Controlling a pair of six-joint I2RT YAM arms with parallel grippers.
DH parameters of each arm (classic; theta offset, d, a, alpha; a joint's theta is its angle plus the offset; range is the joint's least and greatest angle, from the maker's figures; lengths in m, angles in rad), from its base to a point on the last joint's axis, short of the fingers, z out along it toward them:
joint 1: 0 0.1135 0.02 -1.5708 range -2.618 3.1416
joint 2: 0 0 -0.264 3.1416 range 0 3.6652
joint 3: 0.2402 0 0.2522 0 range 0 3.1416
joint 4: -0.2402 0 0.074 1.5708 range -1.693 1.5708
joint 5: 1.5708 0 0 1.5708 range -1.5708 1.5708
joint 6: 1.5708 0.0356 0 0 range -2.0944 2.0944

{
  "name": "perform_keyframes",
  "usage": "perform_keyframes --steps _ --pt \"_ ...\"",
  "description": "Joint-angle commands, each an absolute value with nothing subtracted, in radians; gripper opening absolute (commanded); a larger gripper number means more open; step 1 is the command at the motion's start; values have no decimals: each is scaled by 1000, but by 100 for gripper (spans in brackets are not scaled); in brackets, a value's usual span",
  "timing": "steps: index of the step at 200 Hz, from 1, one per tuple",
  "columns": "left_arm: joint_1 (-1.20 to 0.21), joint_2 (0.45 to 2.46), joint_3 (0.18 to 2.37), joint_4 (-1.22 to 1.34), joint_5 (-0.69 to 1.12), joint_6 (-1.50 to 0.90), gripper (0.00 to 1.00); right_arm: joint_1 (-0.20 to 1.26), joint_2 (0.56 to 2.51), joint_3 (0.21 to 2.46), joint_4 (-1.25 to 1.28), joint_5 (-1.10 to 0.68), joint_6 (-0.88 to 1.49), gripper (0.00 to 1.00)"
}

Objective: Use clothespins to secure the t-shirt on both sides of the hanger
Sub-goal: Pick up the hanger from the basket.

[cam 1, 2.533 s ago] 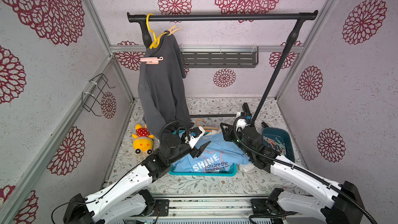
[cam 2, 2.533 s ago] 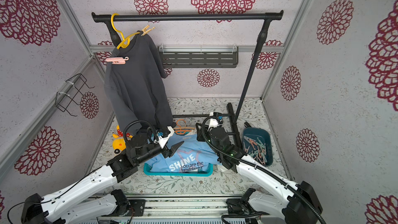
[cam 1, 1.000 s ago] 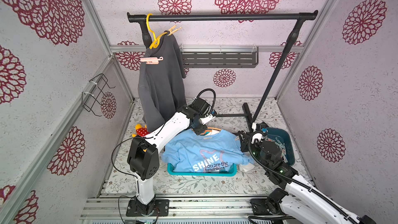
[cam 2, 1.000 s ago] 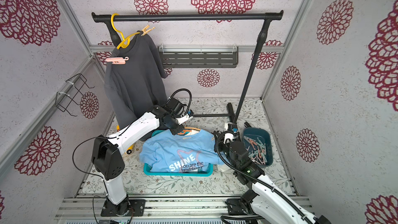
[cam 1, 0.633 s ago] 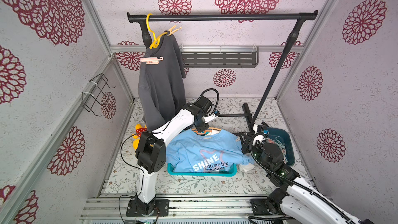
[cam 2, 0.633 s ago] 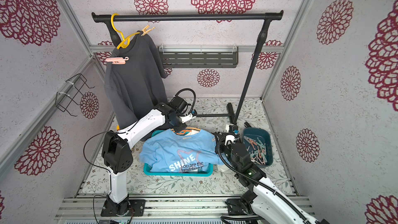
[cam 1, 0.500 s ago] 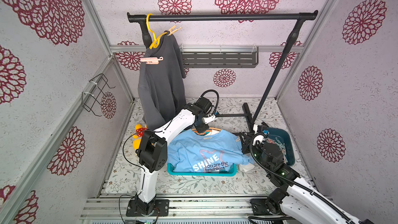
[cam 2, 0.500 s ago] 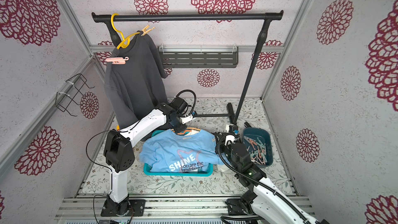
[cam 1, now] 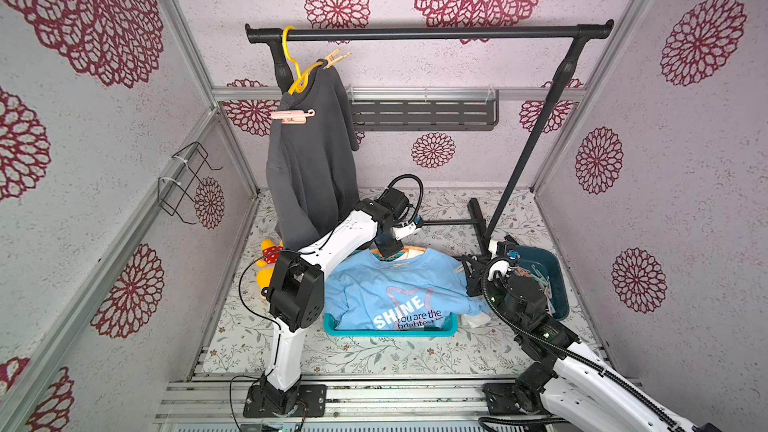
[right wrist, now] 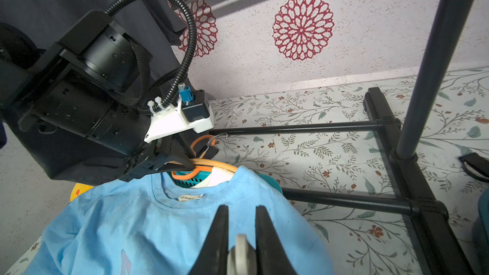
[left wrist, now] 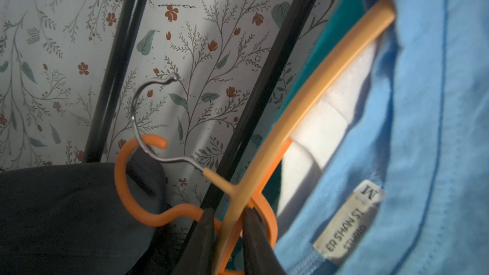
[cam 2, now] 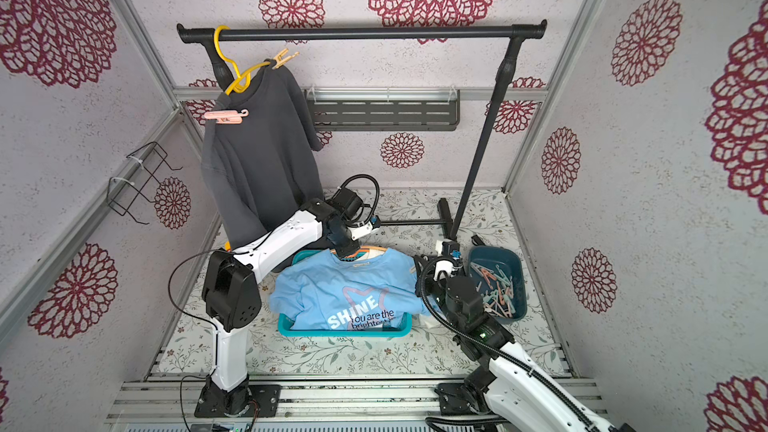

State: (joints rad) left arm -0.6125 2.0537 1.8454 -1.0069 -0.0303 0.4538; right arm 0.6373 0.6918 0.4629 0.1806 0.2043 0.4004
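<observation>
**Hanging bay, items listed L to R**

1. Black wire wall rack (cam 1: 187, 184): fixed to side wall, no part in task.
2. Yellow plush toy w/ red spotted patch (cam 1: 268, 257): on tabletop, partly behind left arm.
3. Dark-grey sweatshirt (cam 1: 311, 176) on yellow plastic hanger (cam 1: 291, 60), hung from rail. Pink clothespin (cam 1: 291, 117) on one shoulder, peach clothespin (cam 1: 337, 58) on the other. Prob. shows the pattern wanted.
4. Left jaws: pressed onto neck of pale-orange plastic hanger w/ wire hook (left wrist: 325, 83), prob. to steady it for pinning. A brighter-orange 2nd hanger (left wrist: 124, 181) loops thru same spot; can't tell if also caught.
5. Light-blue cotton t-shirt (cam 1: 386, 288): threaded on that hanger, front up, draped over teal plastic basket (cam 1: 386, 331). No pin on it yet.
6. Right jaws: pinching whitish plastic clothespin (right wrist: 239, 252), poised at shirt's shoulder nearest bin. Contact w/ cloth unclear.
7. Dark-teal plastic bin (cam 1: 561, 284): holds spare pastel clothespins (cam 2: 494, 288), just beside right arm, handy for reach.

**Surface:** tabletop (cam 1: 374, 355), pale floral sheet.

**Room:** white textured walls w/ crimson rosettes (cam 1: 83, 14). Grey slotted shelf (cam 1: 424, 114) on back wall. Black metal garment rail (cam 1: 415, 33) overhead.
</observation>
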Motion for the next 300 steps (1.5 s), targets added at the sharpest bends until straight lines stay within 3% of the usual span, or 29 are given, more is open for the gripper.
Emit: perform_keyframes --steps 1,58,142,216,300 --pt "-595 2070 1847 -957 -48 459 16 634 678 466 202 202 392 0" --pt "-595 1990 1788 -907 -46 455 5 634 693 475 213 202 393 0" --pt "-618 1833 1703 -897 -80 455 5 634 692 485 225 184 389 0" --pt "-686 1631 1542 -758 -229 521 0 628 715 548 283 107 154 0" --pt "-703 1311 1295 -513 -186 648 0 520 870 776 415 -284 90 0"
